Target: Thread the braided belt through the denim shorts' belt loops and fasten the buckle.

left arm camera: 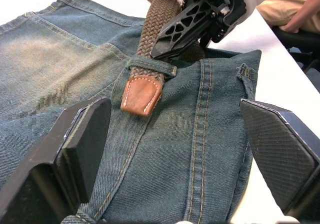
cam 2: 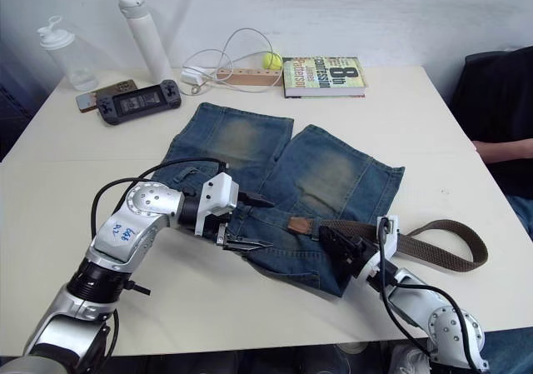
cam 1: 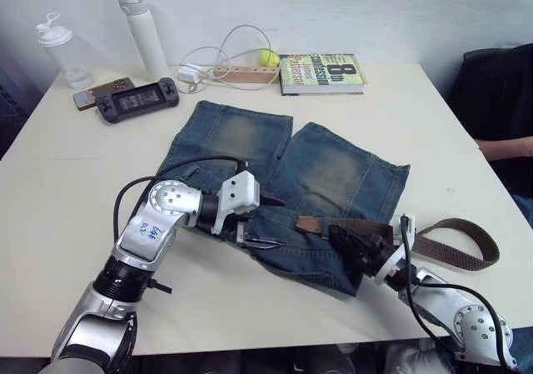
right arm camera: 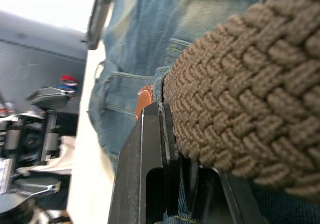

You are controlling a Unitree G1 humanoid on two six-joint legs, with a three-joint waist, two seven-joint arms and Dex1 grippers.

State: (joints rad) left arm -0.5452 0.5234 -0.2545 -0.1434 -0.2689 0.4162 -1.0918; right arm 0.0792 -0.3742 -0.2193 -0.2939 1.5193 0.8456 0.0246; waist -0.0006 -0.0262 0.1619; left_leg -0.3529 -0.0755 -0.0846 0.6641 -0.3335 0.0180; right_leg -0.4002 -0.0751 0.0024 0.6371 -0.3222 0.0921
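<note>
**Belt through first loop only, most of threading left**

Denim shorts [cam 1: 275,182] lie flat mid-table, waistband toward the robot. Braided belt [cam 1: 454,249] comes in from the robot's right; its tan tip [left arm camera: 141,95] has just cleared one belt loop [left arm camera: 150,67] and rests on the denim past it. The rest of the strap curls in a loop on the table right of the shorts. Buckle: can't pick it out.

Right gripper [cam 1: 360,247] is clamped on the strap just behind that loop; the right wrist view shows the weave pressed against a finger. Left gripper [cam 1: 260,221] sits over the waistband with fingers [left arm camera: 80,144] spread wide, either side of the tip, touching nothing.

Judgement: one loop done, early stage. Left to do: pull the tip on, feed the remaining loops, fasten the buckle.

Count:
- 1 belt, 1 shorts
- 2 loops visible, 1 threaded, 1 empty; others not resolvable
- 2 bottles [cam 1: 62,53], 1 book [cam 1: 321,72], 1 handheld console [cam 1: 136,99], 1 white cable [cam 1: 218,56], 1 yellow ball [cam 1: 267,57]
</note>
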